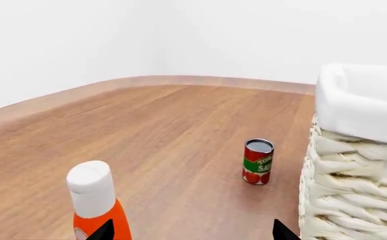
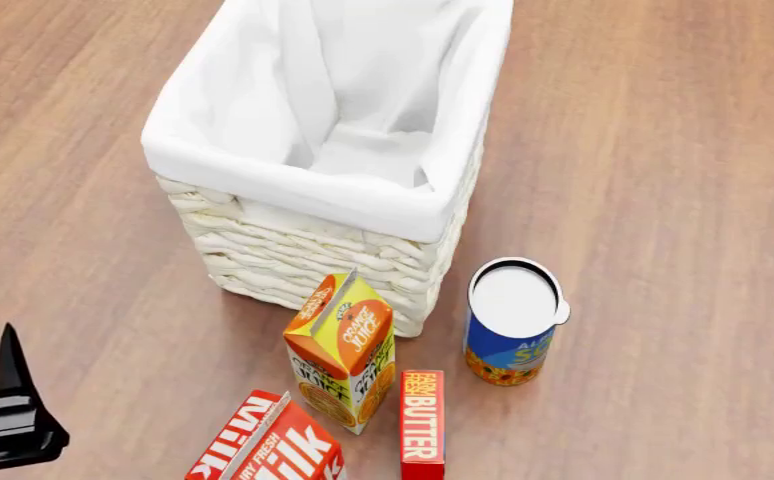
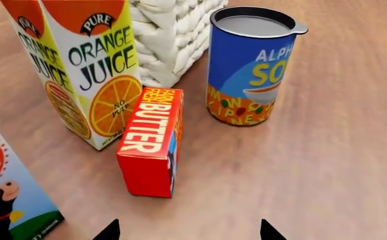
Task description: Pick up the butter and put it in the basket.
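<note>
The wicker basket point(image 2: 318, 215) stands empty on the wooden table, the orange juice carton point(image 3: 80, 65) against its near corner. The butter point(image 3: 150, 140) lies flat beside that carton, ungrasped. This looks like the approach: the right gripper point(image 3: 188, 232), fingers spread, must descend and straddle it. Only fingertips show; the left gripper's point(image 1: 192, 231) look parted too.
</note>
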Tool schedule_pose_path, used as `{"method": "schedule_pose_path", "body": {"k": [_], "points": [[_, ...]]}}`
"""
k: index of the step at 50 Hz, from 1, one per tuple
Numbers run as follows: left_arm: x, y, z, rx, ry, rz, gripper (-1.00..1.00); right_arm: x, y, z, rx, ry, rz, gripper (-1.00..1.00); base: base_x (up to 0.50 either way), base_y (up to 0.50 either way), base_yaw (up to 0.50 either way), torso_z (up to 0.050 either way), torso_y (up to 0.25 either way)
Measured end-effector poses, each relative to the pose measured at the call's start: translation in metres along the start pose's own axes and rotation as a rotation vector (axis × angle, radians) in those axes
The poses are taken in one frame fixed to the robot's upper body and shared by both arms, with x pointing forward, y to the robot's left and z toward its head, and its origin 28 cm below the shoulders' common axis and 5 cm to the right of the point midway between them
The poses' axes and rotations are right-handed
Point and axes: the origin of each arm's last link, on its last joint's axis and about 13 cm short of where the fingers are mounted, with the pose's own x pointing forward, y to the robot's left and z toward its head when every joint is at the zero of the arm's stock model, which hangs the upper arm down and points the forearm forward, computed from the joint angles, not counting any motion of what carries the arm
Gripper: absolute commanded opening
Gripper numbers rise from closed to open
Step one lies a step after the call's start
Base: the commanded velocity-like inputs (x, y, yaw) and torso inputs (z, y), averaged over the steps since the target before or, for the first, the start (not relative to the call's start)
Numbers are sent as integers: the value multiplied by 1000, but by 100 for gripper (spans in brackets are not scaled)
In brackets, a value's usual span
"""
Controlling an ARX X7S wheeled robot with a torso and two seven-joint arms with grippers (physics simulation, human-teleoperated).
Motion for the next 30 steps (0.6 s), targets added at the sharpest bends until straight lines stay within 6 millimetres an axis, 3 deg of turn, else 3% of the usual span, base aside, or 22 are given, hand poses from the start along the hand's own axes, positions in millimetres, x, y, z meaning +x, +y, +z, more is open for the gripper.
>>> {"method": "schedule_pose_path", "body": {"k": [30], "points": [[-5, -2, 5, -9, -6, 0, 100, 18, -1, 14, -55, 8, 26, 100, 0, 0, 0, 0, 0]]}}
